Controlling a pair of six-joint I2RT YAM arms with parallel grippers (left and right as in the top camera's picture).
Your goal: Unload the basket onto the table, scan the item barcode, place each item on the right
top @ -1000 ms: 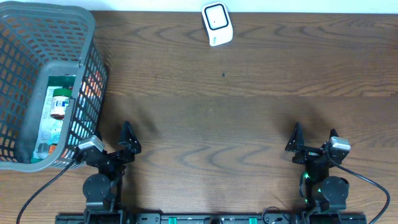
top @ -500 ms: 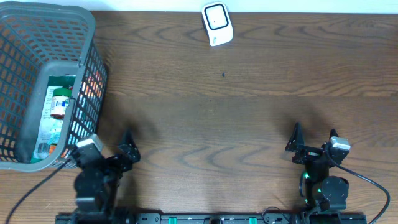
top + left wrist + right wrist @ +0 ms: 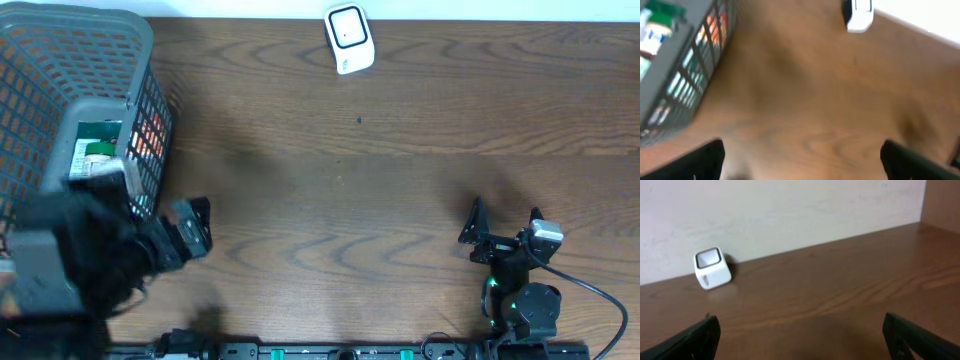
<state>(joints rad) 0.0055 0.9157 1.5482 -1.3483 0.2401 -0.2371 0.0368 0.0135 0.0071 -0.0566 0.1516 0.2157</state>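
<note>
Packaged items (image 3: 92, 152) lie in the grey mesh basket (image 3: 60, 70) at the far left; no barcode shows on them. The white scanner (image 3: 348, 38) stands at the table's back edge, also seen as the scanner (image 3: 712, 267) and the scanner (image 3: 858, 12). My left gripper (image 3: 158, 215) is raised and blurred beside the basket's near right corner. It is open and empty, with the basket (image 3: 685, 75) to its left. My right gripper (image 3: 505, 222) rests low at the front right, open and empty over bare wood (image 3: 802, 340).
The wooden table (image 3: 380, 180) stretches between basket and scanner. A pale wall (image 3: 790, 210) rises right behind the scanner. A cable trails from the right gripper toward the front right corner.
My left arm has lifted off its rest and swung up and left toward the basket, blurring in the overhead view. The right arm has not moved.
</note>
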